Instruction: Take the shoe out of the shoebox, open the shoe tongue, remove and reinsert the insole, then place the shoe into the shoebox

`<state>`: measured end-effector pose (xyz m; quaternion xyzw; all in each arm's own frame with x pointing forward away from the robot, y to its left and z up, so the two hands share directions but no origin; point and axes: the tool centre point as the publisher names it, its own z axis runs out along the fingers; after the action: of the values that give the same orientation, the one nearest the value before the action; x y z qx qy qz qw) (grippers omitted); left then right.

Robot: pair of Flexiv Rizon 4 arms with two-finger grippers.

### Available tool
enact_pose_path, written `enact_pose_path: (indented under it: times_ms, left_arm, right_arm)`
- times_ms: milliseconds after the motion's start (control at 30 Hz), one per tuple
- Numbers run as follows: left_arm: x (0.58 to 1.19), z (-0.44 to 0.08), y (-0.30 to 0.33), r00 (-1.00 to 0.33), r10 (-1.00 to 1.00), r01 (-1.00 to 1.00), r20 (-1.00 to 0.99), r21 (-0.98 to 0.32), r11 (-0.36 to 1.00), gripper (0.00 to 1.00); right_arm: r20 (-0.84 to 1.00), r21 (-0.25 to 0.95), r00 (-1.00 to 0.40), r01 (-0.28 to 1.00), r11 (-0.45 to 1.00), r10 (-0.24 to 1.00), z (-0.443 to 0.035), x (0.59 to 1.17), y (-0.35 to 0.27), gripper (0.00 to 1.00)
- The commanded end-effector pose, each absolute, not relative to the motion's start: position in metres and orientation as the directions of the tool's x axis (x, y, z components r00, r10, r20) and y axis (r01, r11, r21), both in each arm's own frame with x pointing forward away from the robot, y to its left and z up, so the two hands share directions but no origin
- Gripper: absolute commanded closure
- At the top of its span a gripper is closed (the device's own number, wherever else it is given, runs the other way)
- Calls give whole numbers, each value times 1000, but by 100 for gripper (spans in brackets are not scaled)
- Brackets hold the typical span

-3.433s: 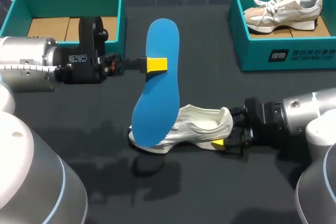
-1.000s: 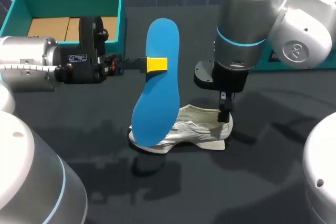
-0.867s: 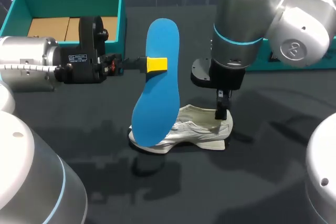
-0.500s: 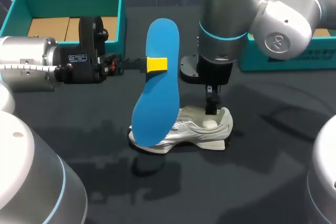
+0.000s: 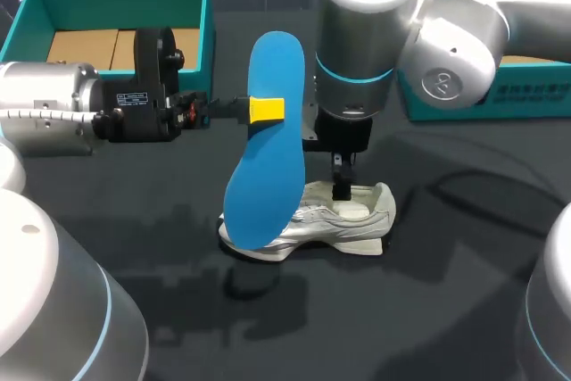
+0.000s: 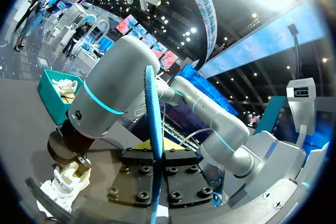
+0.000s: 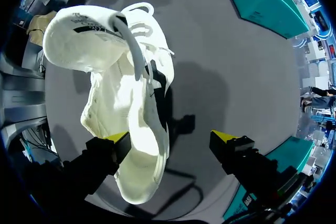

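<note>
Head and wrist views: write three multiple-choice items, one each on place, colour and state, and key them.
1. Where is the white shoe? A in a shoebox; B on the table; C on a shelf.
2. The insole held by the left hand is: A red; B blue; C white.
3. The right hand is: A open over the shoe; B shut on the shoe; C shut on the insole.
B: it lies on the dark table. B: its face is blue. A: its tips stand apart, one beside the shoe.

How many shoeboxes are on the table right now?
2. One teal shoebox sits far left, beyond my left arm; the other shoebox far right, mostly hidden behind my right arm.
</note>
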<state>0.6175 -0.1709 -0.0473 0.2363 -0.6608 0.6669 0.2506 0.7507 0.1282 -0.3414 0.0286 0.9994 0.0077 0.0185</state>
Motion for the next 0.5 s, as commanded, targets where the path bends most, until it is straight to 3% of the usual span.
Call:
enact_pose_path:
  times_ms: [33,500]
  left_arm:
    - [619,-48,-173,-763,23,-646,646,-763,-1,100]
    - [619,-48,-173,-763,23,-646,646,-763,-1,100]
  right_arm:
    - [-30,29,-998,59,998,59,-352,751,129,0]
    - [1,42,-998,59,997,59,-366,746,140,51]
